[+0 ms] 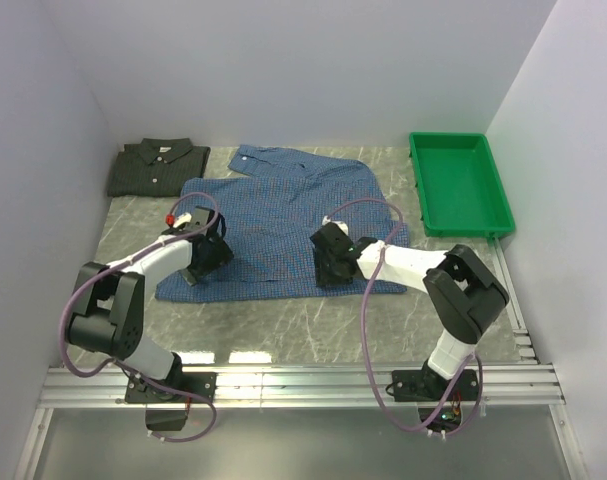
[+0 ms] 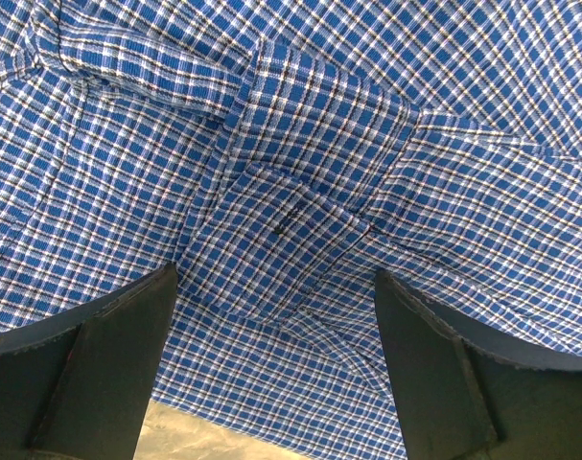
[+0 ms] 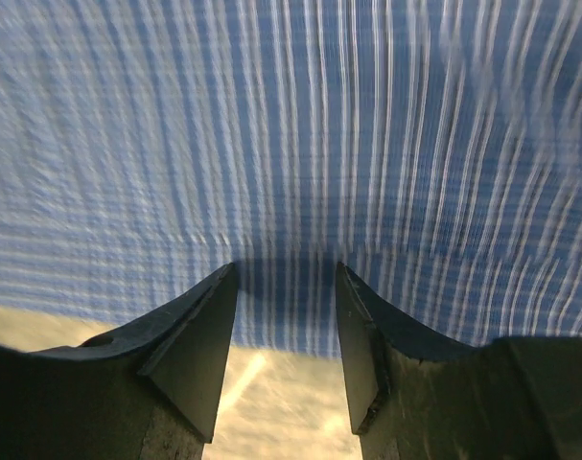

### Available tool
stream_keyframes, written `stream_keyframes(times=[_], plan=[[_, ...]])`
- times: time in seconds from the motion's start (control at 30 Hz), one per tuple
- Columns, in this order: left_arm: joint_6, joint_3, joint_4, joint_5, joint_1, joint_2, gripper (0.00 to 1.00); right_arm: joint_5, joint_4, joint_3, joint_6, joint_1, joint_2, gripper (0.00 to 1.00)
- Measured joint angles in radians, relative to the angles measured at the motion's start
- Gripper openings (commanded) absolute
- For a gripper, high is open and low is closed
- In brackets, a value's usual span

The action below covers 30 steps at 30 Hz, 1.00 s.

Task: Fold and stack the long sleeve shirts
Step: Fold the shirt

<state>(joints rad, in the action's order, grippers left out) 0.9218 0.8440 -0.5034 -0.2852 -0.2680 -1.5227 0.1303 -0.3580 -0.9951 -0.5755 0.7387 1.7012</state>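
Blue check shirt [image 1: 283, 215]: spread flat at mid-desk [image 1: 283, 340], collar to the right, hem to the left, one side toward my bases.
Green-grey check shirt [image 1: 155, 165]: already folded, at the far-left corner, just beside the blue shirt's hem.
Left hand [image 2: 271, 287]: fingers apart over a bunched cuff near the left hem, gripping nothing.
Right hand [image 3: 286, 273]: fingers apart at the near side, with the cloth edge lying across the gap. The view is blurred, but nothing looks clamped.
Handling (my judgement): the cloth is light, limp and soft, so it will sag and crease wherever it is unsupported.
Hold points (my judgement): I should pinch the near edge at two level spots, catching every layer.
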Motion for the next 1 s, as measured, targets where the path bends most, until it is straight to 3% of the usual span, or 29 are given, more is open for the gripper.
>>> stream_keyframes(times=[0.3, 0.53, 0.83, 1.0], plan=[[0.008, -0.02, 0.019, 0.024, 0.035, -0.006, 0.88, -0.002, 0.018, 0.048, -0.007, 0.007, -0.017, 0.53], [0.045, -0.148, 0.088, 0.087, 0.065, 0.134, 0.88, -0.077, 0.031, 0.159, -0.027, 0.005, -0.118, 0.54], [0.071, -0.252, -0.15, 0.123, 0.064, 0.47, 0.9, -0.15, -0.124, 0.263, -0.037, 0.005, -0.294, 0.54], [0.042, -0.168, -0.19, 0.131, 0.064, 0.474, 0.89, -0.11, -0.145, 0.192, -0.035, 0.003, -0.37, 0.53]])
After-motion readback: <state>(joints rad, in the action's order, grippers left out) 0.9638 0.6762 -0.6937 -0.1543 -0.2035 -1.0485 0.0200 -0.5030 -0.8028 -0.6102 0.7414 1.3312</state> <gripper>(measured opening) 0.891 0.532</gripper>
